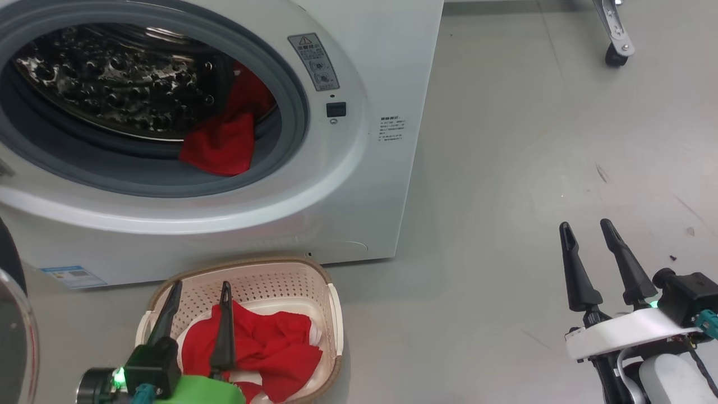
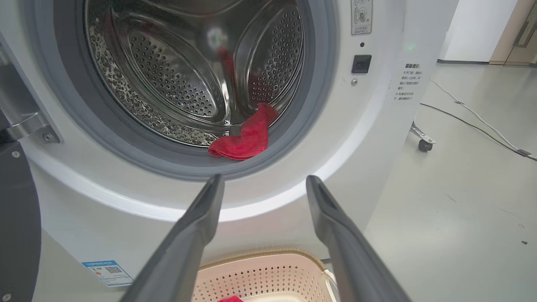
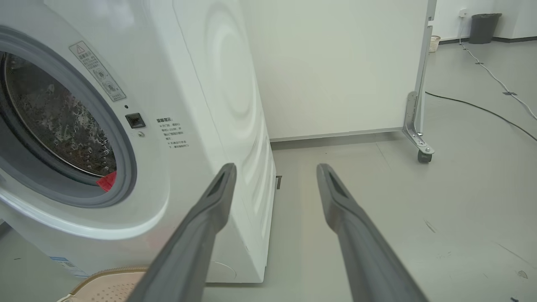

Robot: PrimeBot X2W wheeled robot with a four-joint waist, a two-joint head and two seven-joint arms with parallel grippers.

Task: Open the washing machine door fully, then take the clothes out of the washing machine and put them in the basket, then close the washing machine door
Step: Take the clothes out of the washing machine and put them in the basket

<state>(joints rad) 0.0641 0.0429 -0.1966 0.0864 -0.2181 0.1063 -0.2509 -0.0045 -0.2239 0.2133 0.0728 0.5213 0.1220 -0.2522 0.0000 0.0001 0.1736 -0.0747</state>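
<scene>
1. Inside the washing machine (image 1: 359,185), one red piece of the clothes (image 1: 221,143) lies at the front of the drum (image 1: 112,84), on the grey ring (image 1: 140,179).
2. More red clothes lie in the basket (image 1: 332,303), on the floor (image 1: 505,168) just in front of the machine.
3. The washing machine door (image 1: 12,314) stands open at the left.
4. The left fingers (image 1: 224,325) hang apart over the basket and hold nothing. The right fingers (image 1: 578,275) are apart too, off to the side.
5. The job looks to be at the taking-out step. Next, the left fingers likely need to reach into the drum, close on the red piece and carry it to the basket.
</scene>
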